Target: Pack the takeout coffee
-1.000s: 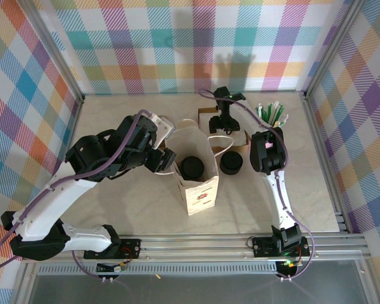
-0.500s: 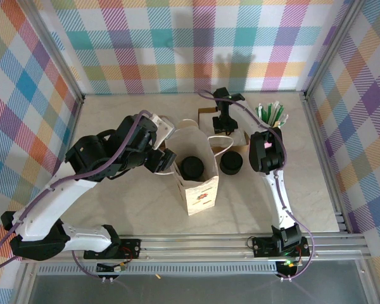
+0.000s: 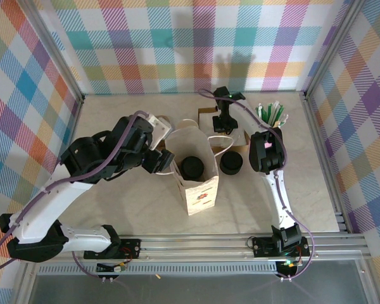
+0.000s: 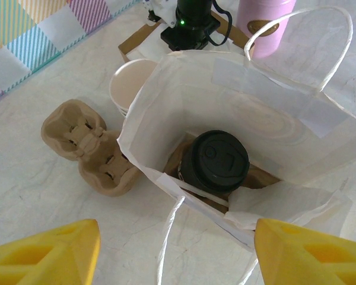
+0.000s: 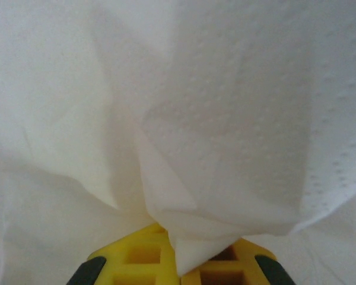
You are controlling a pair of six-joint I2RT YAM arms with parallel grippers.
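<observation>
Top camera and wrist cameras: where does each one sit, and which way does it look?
Top external: above and behind the arms, looking down on the table; both arms show, left gripper beside the white paper bag.
Left wrist: on the left arm, looking down into the bag at the black-lidded paper cup; yellow fingertips show, apart.
Right wrist: on the right arm, close against a white paper napkin pinched in its yellow fingers.
Shared: top and left wrist both see bag and cup.
</observation>
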